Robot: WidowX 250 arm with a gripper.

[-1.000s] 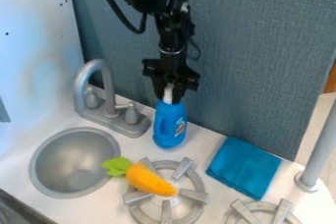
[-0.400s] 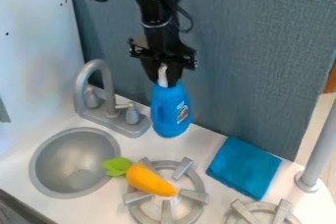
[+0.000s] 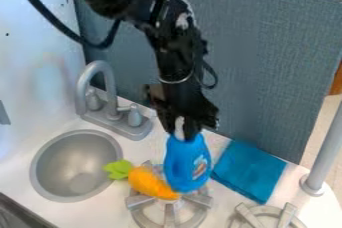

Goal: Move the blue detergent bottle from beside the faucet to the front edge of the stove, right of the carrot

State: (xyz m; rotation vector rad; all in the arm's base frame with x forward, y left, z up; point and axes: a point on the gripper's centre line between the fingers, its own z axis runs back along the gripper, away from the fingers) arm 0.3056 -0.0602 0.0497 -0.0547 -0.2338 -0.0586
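Clamped by the claw [image 3: 190, 130] on the white cap [image 3: 179, 126] of the blue detergent bottle [image 3: 185, 168] just below—likely light, stiff, slick; best pinched there, near the neck.

grey sink [image 3: 72, 164], left | faucet [image 3: 111, 104] behind it | orange toy carrot [image 3: 148, 181], sink's right edge | blue cloth [image 3: 251, 173], right

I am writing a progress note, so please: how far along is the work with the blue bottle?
Done, it seems: the tool has gripped the blue bottle by its white top. In hand: the bottle is over the burner, beside the toy carrot; whether it touches, I cannot tell. Left, probably: releasing it, since the tool is closed on it.
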